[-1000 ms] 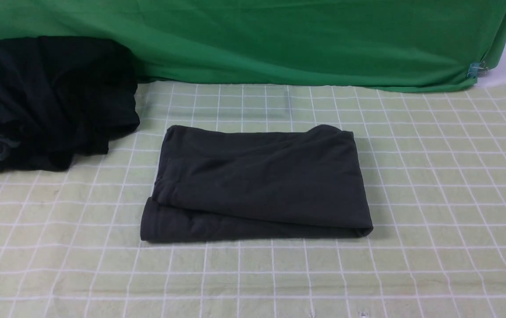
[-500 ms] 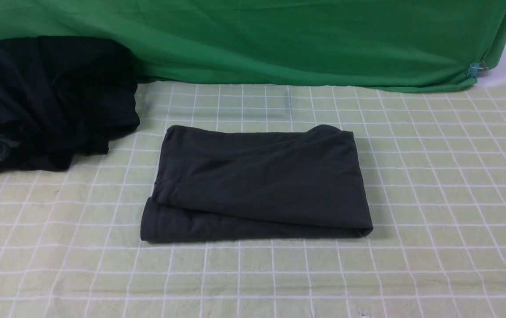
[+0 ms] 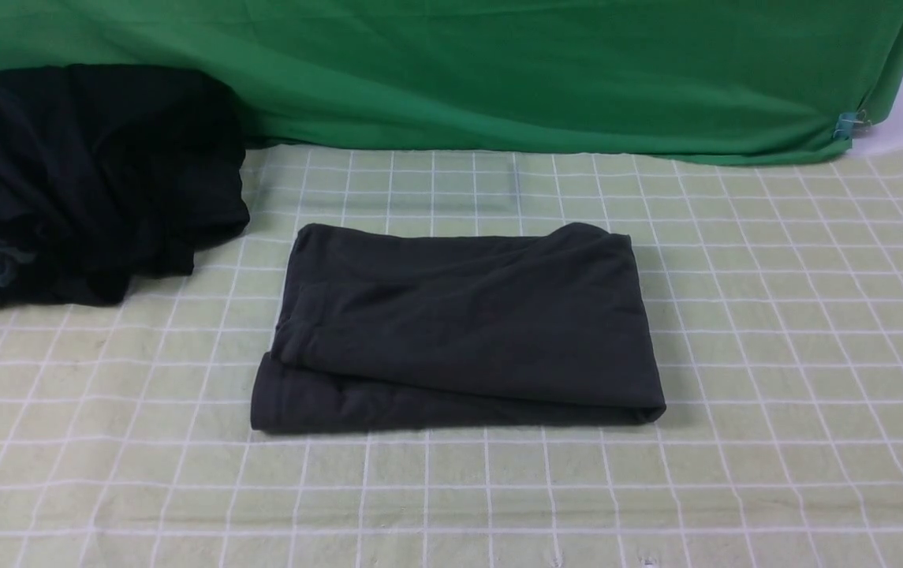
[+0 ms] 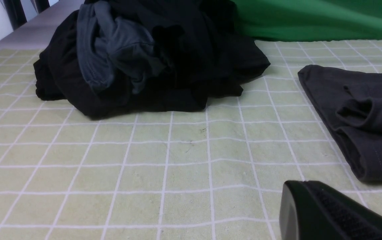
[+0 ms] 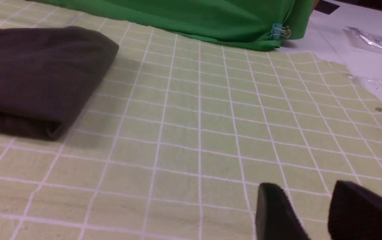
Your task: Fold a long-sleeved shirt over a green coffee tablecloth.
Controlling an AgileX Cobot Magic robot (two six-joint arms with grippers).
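The long-sleeved shirt (image 3: 459, 327) lies folded into a dark charcoal rectangle in the middle of the green coffee tablecloth (image 3: 774, 331), its print and neck label hidden. It also shows in the left wrist view as the shirt (image 4: 361, 113) and in the right wrist view as the shirt (image 5: 34, 76). Neither gripper touches it. Only one black padded finger (image 4: 324, 213) of my left gripper shows, its pad bare, low over the cloth short of the shirt's corner. My right gripper (image 5: 307, 191) hovers open over bare cloth, well away from the shirt, with nothing between its fingers.
A heap of black and lighter grey garments (image 3: 80, 181) sits at the back left. A plain vivid green fabric (image 3: 498, 71) hangs along the back, held by a binder clip (image 3: 852, 122). Beyond the tablecloth's right edge lie white table (image 5: 361, 60) and clear plastic (image 5: 374, 41).
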